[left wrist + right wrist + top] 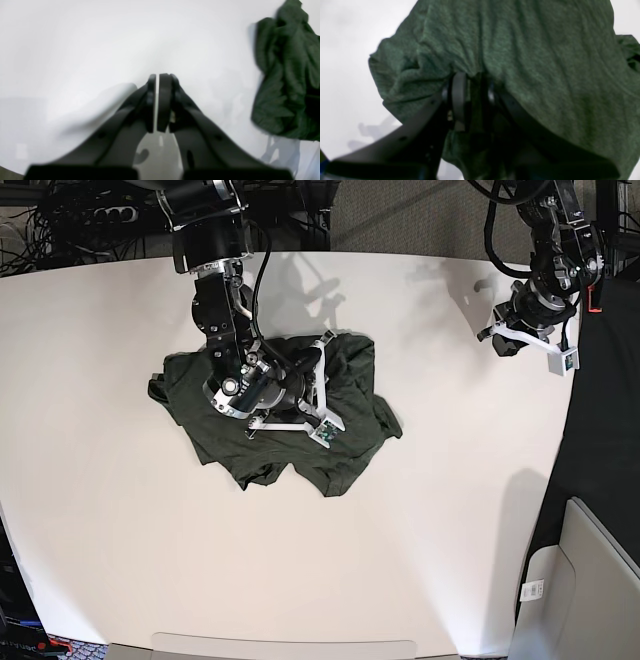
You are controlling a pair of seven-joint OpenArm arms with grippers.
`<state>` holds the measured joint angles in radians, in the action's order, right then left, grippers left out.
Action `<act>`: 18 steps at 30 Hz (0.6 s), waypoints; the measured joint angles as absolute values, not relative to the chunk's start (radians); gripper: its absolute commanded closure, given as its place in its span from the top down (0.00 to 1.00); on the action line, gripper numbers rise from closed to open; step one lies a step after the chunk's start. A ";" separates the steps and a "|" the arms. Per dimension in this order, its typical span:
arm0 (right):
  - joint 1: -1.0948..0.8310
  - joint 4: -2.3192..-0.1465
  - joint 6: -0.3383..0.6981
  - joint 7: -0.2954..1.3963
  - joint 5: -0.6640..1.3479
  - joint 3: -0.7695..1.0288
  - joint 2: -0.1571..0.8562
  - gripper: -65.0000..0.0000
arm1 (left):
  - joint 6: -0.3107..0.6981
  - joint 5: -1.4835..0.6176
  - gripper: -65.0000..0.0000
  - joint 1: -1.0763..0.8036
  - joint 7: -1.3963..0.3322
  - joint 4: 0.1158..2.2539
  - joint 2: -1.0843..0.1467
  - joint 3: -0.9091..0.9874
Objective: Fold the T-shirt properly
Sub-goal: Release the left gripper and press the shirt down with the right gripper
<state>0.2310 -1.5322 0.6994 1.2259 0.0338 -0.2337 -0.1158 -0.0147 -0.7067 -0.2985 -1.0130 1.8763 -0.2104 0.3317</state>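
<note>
The T-shirt (225,448) is a dark olive-green garment lying crumpled in a heap on the white table (450,510), left of centre. My right gripper (312,385) is raised above the heap. In the right wrist view it (473,80) is part shut over the T-shirt (545,62), with the cloth below the fingers. My left gripper (498,340) is near the table's far right edge, well away from the shirt. In the left wrist view it (157,76) is shut and empty over bare table, with the T-shirt (282,75) at the right edge.
The table's right edge (560,430) runs close to my left arm, with dark floor beyond. A grey bin (590,580) stands at the lower right. Cables and gear (90,215) lie behind the table's far edge.
</note>
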 measured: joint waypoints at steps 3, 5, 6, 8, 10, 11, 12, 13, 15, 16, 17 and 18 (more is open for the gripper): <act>0.244 -1.528 0.700 1.218 0.008 -0.233 -0.091 0.14 | -0.015 -0.707 0.01 -0.299 -1.013 1.876 -0.211 0.332; 0.263 -1.509 0.700 1.213 -0.014 -0.204 -0.081 0.14 | -0.015 -0.707 0.01 -0.299 -1.013 1.876 -0.211 0.332; 0.271 -1.497 0.700 1.206 -0.013 -0.184 -0.079 0.14 | -0.015 -0.707 0.01 -0.299 -1.013 1.876 -0.210 0.331; 0.287 -1.470 0.701 1.174 -0.017 -0.130 -0.072 0.14 | -0.015 -0.706 0.01 -0.299 -1.013 1.876 -0.211 0.331; 0.300 -1.443 0.701 1.140 -0.001 -0.081 -0.054 0.14 | -0.014 -0.707 0.01 -0.299 -1.013 1.876 -0.210 0.331; 0.307 -1.430 0.701 1.117 -0.001 -0.065 -0.041 0.14 | -0.015 -0.707 0.01 -0.299 -1.013 1.876 -0.210 0.331; 0.311 -1.418 0.700 1.098 -0.002 -0.057 -0.033 0.14 | -0.015 -0.706 0.01 -0.299 -1.013 1.876 -0.210 0.331; 0.319 -1.405 0.699 1.084 -0.003 -0.053 -0.027 0.14 | -0.015 -0.707 0.01 -0.299 -1.013 1.876 -0.211 0.331; 0.336 -1.382 0.700 1.066 -0.014 -0.054 -0.017 0.14 | -0.015 -0.707 0.01 -0.299 -1.013 1.876 -0.210 0.331; 0.347 -1.365 0.700 1.056 -0.012 -0.054 -0.013 0.14 | -0.015 -0.707 0.01 -0.299 -1.013 1.876 -0.210 0.330; 0.357 -1.349 0.701 1.046 -0.012 -0.055 -0.008 0.14 | -0.015 -0.707 0.01 -0.299 -1.013 1.876 -0.211 0.330; 0.366 -1.335 0.702 1.036 -0.007 -0.056 -0.001 0.14 | -0.015 -0.707 0.01 -0.299 -1.013 1.876 -0.210 0.330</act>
<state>0.3656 -1.3346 0.7025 1.0359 -0.0067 -0.0559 -0.0006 -0.0147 -0.7067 -0.2985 -1.0130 1.8763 -0.2104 0.3302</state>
